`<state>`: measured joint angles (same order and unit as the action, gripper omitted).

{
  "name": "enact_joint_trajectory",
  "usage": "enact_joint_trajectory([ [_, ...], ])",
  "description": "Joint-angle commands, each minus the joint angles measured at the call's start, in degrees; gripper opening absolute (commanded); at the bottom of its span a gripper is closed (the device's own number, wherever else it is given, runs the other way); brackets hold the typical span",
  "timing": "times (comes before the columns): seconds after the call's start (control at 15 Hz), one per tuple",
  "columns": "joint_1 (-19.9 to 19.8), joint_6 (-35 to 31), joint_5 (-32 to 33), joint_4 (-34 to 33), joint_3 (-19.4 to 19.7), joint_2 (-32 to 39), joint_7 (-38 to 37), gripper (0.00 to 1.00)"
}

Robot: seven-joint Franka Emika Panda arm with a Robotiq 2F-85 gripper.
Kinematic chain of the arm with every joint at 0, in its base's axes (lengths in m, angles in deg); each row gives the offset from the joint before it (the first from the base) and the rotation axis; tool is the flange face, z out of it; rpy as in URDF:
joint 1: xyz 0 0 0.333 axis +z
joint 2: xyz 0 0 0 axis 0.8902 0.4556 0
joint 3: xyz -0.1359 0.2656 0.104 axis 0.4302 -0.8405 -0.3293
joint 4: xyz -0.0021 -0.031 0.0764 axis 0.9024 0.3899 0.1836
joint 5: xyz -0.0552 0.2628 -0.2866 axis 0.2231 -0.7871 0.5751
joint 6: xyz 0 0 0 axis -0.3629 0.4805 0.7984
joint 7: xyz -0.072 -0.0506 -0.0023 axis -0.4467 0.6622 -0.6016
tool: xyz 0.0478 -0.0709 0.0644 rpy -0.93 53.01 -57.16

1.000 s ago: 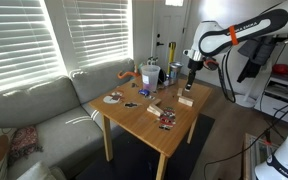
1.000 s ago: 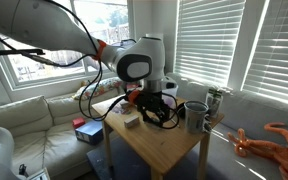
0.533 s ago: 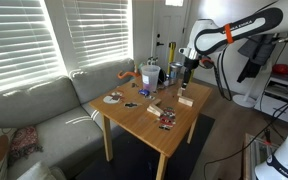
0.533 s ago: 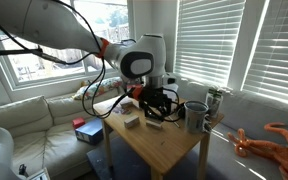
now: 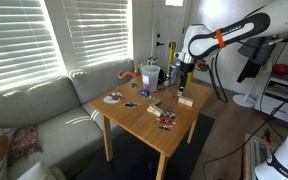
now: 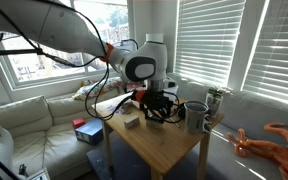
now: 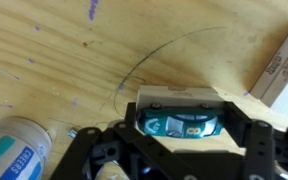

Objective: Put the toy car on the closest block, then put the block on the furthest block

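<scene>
Blue toy car (image 7: 179,122) pinched in pincer (image 7: 182,130) nr counter (image 5: 144,128) edge; step 1, nxt lower onto closest block (image 5: 185,99)

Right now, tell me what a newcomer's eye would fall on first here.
The big white arm with its orange band arches over the wooden table in an exterior view. In the wrist view the gripper grips a blue toy car above the table. An orange octopus toy sprawls at the lower right in an exterior view.

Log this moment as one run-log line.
tool: shut on blue toy car | location: at wooden block | release: not yet done
</scene>
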<state>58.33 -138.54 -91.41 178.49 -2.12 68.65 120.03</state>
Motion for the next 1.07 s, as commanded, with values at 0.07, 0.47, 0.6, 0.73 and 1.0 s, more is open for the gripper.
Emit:
enact_joint_trajectory([
  [0.07,-0.6,0.0,-1.9,-1.9,-0.7,1.8,2.3,0.60],
  [0.47,-0.7,0.4,-2.1,-2.2,-0.8,2.3,1.9,0.60],
  [0.6,-0.8,0.5,-2.2,-2.2,-0.8,2.3,1.7,0.60],
  [0.73,-0.8,0.6,-2.4,-2.1,-0.8,2.3,1.7,0.60],
  [1.0,-1.0,0.7,-3.0,-1.8,-0.7,2.0,1.8,0.60],
])
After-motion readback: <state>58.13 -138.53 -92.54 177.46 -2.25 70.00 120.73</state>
